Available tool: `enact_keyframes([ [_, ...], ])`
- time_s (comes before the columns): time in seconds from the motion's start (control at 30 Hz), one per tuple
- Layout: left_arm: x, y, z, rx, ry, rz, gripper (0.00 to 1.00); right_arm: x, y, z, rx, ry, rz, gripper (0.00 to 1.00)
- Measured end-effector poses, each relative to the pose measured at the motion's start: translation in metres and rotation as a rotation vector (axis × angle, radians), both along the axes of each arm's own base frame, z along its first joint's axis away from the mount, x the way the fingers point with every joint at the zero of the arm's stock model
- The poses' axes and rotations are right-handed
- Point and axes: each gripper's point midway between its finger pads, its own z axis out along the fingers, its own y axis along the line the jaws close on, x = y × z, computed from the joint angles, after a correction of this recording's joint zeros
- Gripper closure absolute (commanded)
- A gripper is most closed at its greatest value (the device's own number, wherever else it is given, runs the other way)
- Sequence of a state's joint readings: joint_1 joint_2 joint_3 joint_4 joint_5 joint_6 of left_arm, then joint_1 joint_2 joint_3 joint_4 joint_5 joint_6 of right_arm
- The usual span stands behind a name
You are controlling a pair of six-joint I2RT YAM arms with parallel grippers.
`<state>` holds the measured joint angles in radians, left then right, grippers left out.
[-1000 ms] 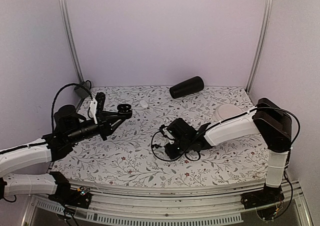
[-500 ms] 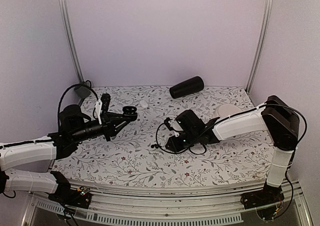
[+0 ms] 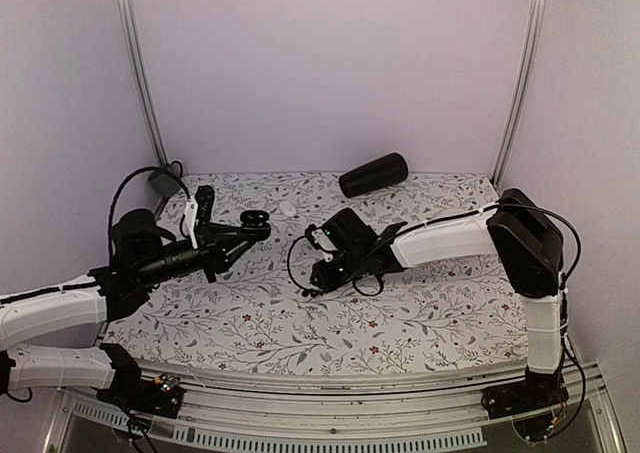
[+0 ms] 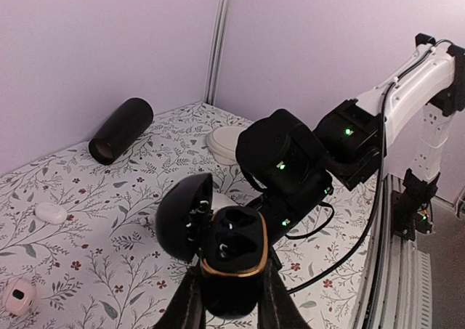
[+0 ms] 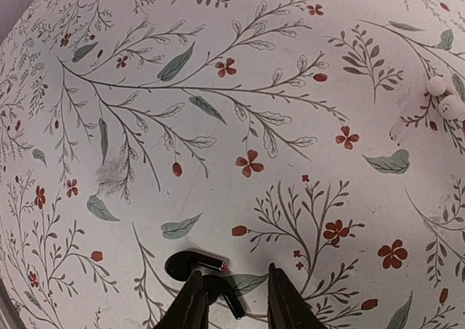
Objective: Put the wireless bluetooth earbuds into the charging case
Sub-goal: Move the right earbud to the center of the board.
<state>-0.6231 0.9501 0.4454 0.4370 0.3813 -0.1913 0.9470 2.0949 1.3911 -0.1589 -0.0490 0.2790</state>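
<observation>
My left gripper [image 4: 231,303] is shut on the black charging case [image 4: 232,260], which has a gold rim. Its lid [image 4: 180,214] is swung open to the left and both sockets look empty. The case also shows in the top view [image 3: 254,219], held above the left of the table. My right gripper [image 5: 233,274] is open, pointing down just above the cloth. Two black earbuds lie at its left finger: one [image 5: 180,265] just outside the finger, the other [image 5: 218,288] just inside it, between the jaws. In the top view the right gripper [image 3: 318,270] is at mid-table.
A black cylinder [image 3: 373,174] lies at the back. A small white case [image 3: 288,208] lies behind the left gripper. A white round object [image 4: 224,144] sits behind the right arm. Two small white buds [image 5: 445,100] lie on the floral cloth. The right arm's cable loops by its wrist.
The right arm has swung left and towards the back, bringing its gripper over the two earbuds. The left gripper has stayed in about the same place with the open case.
</observation>
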Motion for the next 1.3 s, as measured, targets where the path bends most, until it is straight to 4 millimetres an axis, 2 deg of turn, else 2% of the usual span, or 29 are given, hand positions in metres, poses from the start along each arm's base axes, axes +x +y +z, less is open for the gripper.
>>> enact_keyframes([
  [0.27,0.0,0.0,0.005,0.0,-0.009,0.0,1.0,-0.01,0.007,-0.001,-0.063,-0.029,0.034,0.69],
  [0.6,-0.001,0.001,0.007,-0.003,-0.011,0.001,1.0,-0.009,0.003,-0.022,-0.133,-0.016,0.021,0.73],
  [1.1,-0.001,0.001,0.011,-0.005,-0.013,0.001,1.0,-0.006,0.0,-0.023,-0.16,-0.031,0.003,0.73],
  [1.3,-0.001,0.001,0.011,-0.005,-0.012,-0.001,1.0,-0.006,0.0,-0.024,-0.159,-0.032,0.003,0.85],
])
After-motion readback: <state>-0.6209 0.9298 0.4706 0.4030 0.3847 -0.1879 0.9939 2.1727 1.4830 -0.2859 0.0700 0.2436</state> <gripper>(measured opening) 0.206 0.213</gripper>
